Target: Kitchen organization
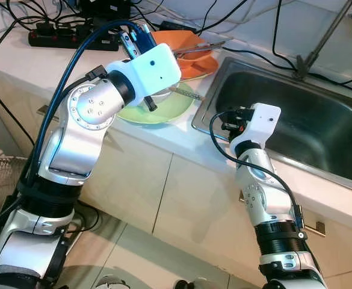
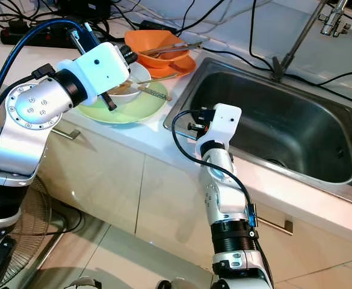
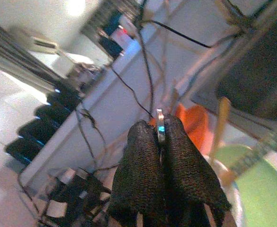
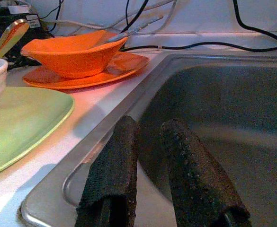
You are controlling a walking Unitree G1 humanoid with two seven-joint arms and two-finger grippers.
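We see a thin metal utensil [image 3: 160,126] pinched in our left hand [image 3: 161,142] above the green plate [image 2: 129,108] on the table [image 2: 154,135]. A white bowl [image 2: 141,77] sits on that plate. Orange bowl [image 4: 72,51] holds utensils. Our right hand [image 4: 150,137], narrowly parted, rests at the sink [image 2: 284,120] rim.

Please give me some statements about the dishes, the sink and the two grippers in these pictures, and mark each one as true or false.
1. The orange bowl sits on an orange plate. True.
2. The sink is full of dishes. False: no dishes are seen in it.
3. The left gripper has its jaws closed on a thin metal piece. True.
4. The right gripper holds the green plate. False: it holds nothing and hovers at the sink's edge.
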